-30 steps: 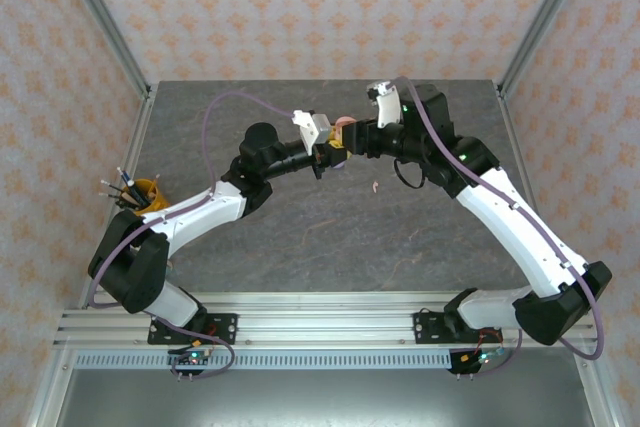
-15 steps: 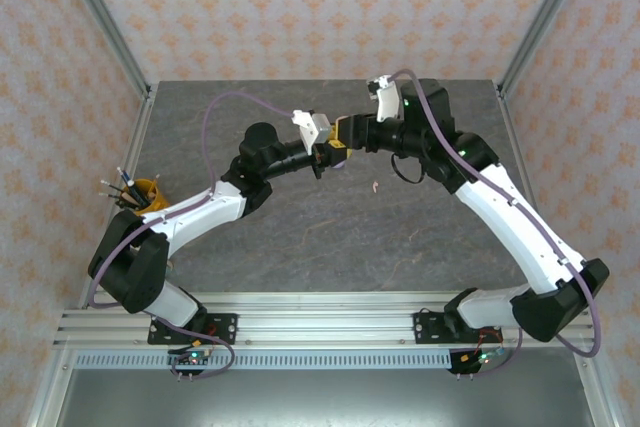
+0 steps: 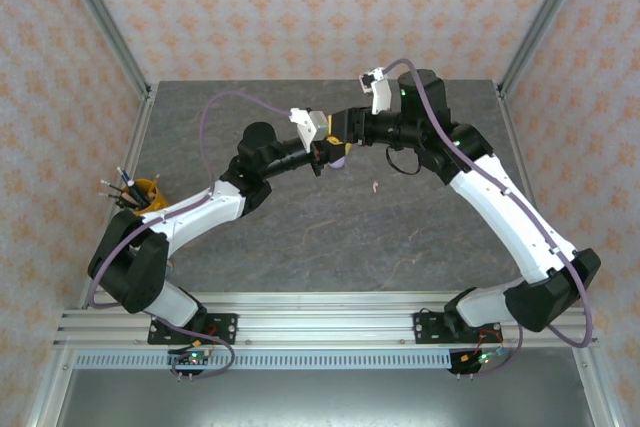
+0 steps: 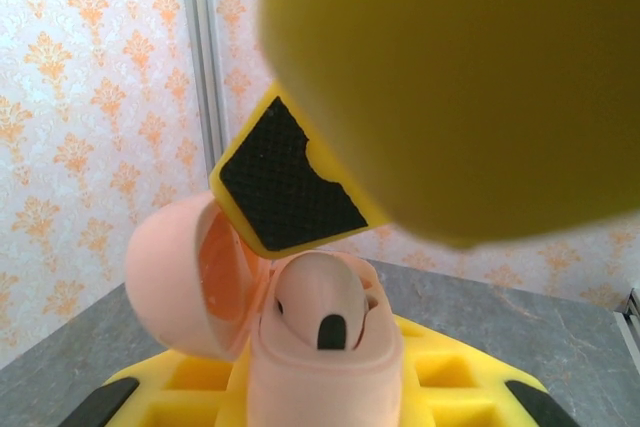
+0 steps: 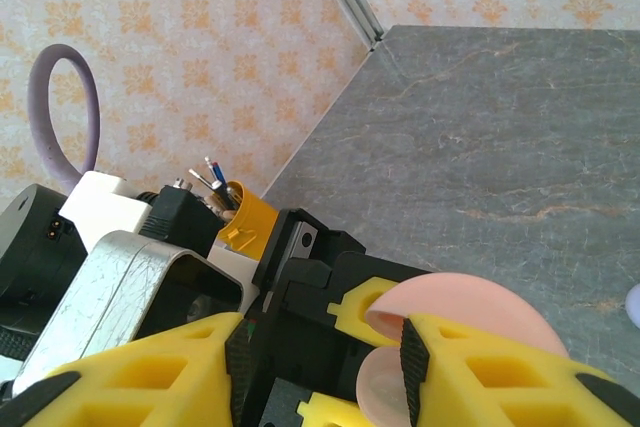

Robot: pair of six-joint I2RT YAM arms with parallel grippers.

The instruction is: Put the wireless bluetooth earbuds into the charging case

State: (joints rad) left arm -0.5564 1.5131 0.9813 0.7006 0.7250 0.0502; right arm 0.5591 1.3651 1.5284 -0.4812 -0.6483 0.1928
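Note:
My left gripper [image 3: 324, 155] [image 4: 325, 405] is shut on a pale pink charging case [image 4: 330, 357], holding it above the back middle of the table. The case's lid [image 4: 170, 277] hangs open toward the back. One pink earbud [image 4: 322, 299] sits in the case, a dark spot on its front. My right gripper [image 3: 345, 133] [image 5: 325, 367] is open right over the case; one of its fingers [image 4: 288, 179] hovers just above the earbud, and a pad [image 5: 414, 367] stands against the lid [image 5: 470, 307]. Another tiny pink earbud [image 3: 375, 186] lies on the table to the right.
A yellow cup of pens [image 3: 143, 193] [image 5: 236, 211] stands at the table's left edge. A pale lilac thing [image 3: 340, 160] lies under the two grippers. The grey table [image 3: 330, 237] is walled by patterned panels with metal posts at the back corners.
My right gripper has moved left and now sits over the left gripper, covering the pink case in the top view. The left arm has held still.

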